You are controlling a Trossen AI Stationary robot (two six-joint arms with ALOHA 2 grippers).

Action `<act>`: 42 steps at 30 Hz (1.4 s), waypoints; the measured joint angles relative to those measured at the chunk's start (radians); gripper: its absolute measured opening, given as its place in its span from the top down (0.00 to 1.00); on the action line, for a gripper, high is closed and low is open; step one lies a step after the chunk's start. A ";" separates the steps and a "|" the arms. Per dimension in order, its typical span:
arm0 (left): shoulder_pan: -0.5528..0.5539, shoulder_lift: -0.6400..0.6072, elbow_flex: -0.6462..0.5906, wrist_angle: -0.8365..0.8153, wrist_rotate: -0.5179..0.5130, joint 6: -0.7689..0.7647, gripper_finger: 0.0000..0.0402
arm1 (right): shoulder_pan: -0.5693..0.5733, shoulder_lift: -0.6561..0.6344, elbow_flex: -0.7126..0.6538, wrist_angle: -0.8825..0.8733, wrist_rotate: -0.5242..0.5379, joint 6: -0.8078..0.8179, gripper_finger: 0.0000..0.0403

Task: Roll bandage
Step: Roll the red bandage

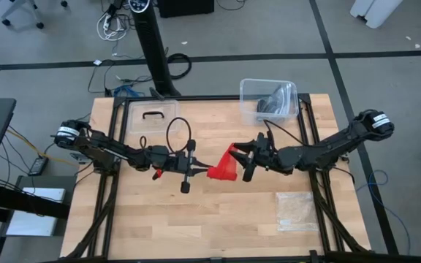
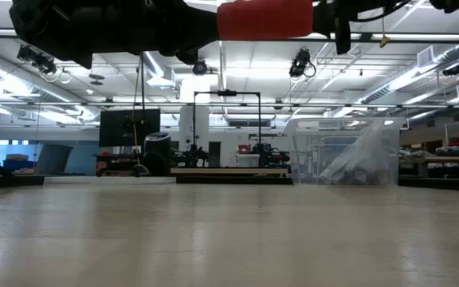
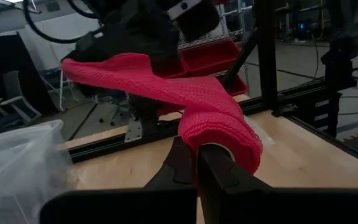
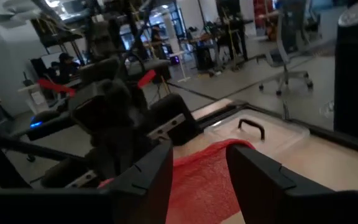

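From above, both dark arms reach inward over the middle of the wooden surface (image 1: 159, 219). The left tool (image 1: 196, 166) is clamped shut on one bright red soft fabric bandage (image 1: 224, 166); the right tool (image 1: 245, 162) stands open around its other end. One clear plastic bin (image 1: 269, 100) sits at the far right corner. From surface level, the bandage hangs aloft.

Both arms were built of dark, near-black segments with rounded joint housings. Each shoulder joint, at the left and right edges of the pale wooden bench (image 1: 159, 226), carried a white-and-silver ring. Thin black cables looped above the left arm's forearm. Small red marks showed by the left gripper (image 1: 187, 175). The right gripper (image 4: 197, 168) had flat, matte black, blocky fingers (image 4: 263, 177).
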 joint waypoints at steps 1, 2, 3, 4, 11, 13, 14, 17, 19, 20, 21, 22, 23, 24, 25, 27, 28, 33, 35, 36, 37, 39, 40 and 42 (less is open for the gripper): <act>-0.002 0.000 0.000 0.000 0.000 -0.004 1.00 | -0.011 0.000 0.000 -0.002 -0.016 0.017 0.61; -0.003 0.000 0.000 0.001 0.001 -0.009 1.00 | -0.019 0.000 0.000 -0.001 -0.033 0.032 0.61; -0.003 0.000 0.000 0.000 0.002 -0.015 1.00 | -0.026 0.000 0.000 0.005 -0.056 0.040 0.61; -0.003 0.000 0.000 -0.001 0.004 -0.020 1.00 | -0.030 0.000 0.000 0.020 -0.086 0.042 0.61; -0.004 0.000 0.000 -0.009 0.005 -0.078 1.00 | -0.033 0.000 0.000 0.140 -0.206 -0.011 0.62; -0.004 0.000 0.000 -0.010 0.005 -0.096 1.00 | -0.027 0.000 0.000 0.161 -0.209 -0.040 0.62; -0.004 0.000 0.000 -0.011 0.005 -0.101 1.00 | -0.027 0.000 0.000 0.170 -0.211 -0.049 0.62; -0.004 0.000 0.000 -0.014 0.004 -0.133 1.00 | -0.028 0.000 0.000 0.190 -0.211 -0.070 0.62; -0.004 0.000 0.000 -0.015 0.004 -0.148 1.00 | -0.037 0.000 0.000 0.189 -0.211 -0.072 0.62; -0.004 0.000 0.000 -0.014 0.007 -0.151 1.00 | -0.042 0.000 0.000 0.189 -0.213 -0.074 0.62; -0.004 0.000 0.000 -0.013 0.017 -0.158 1.00 | -0.046 0.000 0.000 0.186 -0.222 -0.075 0.62; -0.004 0.000 0.000 -0.009 0.026 -0.169 1.00 | -0.047 0.000 0.000 0.182 -0.239 -0.081 0.62; -0.004 0.000 0.000 -0.006 0.036 -0.176 1.00 | -0.047 0.000 0.000 0.180 -0.267 -0.092 0.62; -0.004 0.000 0.000 -0.006 0.043 -0.180 1.00 | -0.047 0.000 0.000 0.181 -0.305 -0.112 0.62; -0.005 0.000 0.000 -0.004 0.045 -0.182 1.00 | -0.047 0.000 0.000 0.184 -0.339 -0.134 0.62; -0.005 0.000 0.001 0.002 0.047 -0.184 1.00 | -0.040 0.000 0.000 0.188 -0.388 -0.173 0.62; -0.005 0.000 0.001 0.003 0.046 -0.192 1.00 | -0.034 0.000 0.000 0.188 -0.402 -0.196 0.62; -0.005 0.000 0.001 0.000 0.048 -0.200 1.00 | 0.003 0.000 0.000 0.157 -0.415 -0.349 0.61; -0.005 0.000 0.001 -0.001 0.060 -0.203 1.00 | 0.011 0.001 0.000 0.143 -0.414 -0.360 0.61; -0.005 0.000 0.001 -0.001 0.068 -0.204 1.00 | 0.012 0.001 0.000 0.146 -0.414 -0.341 0.61; -0.005 0.000 0.001 -0.001 0.070 -0.204 1.00 | 0.012 0.001 0.000 0.147 -0.415 -0.307 0.61; -0.005 0.000 0.002 -0.001 0.071 -0.205 1.00 | 0.012 0.000 0.000 0.144 -0.414 -0.207 0.62; -0.005 0.000 0.002 -0.001 0.071 -0.207 1.00 | 0.012 0.000 0.000 0.144 -0.403 -0.146 0.62; -0.005 0.000 0.002 -0.001 0.070 -0.208 1.00 | 0.012 -0.001 0.000 0.127 -0.372 -0.016 0.62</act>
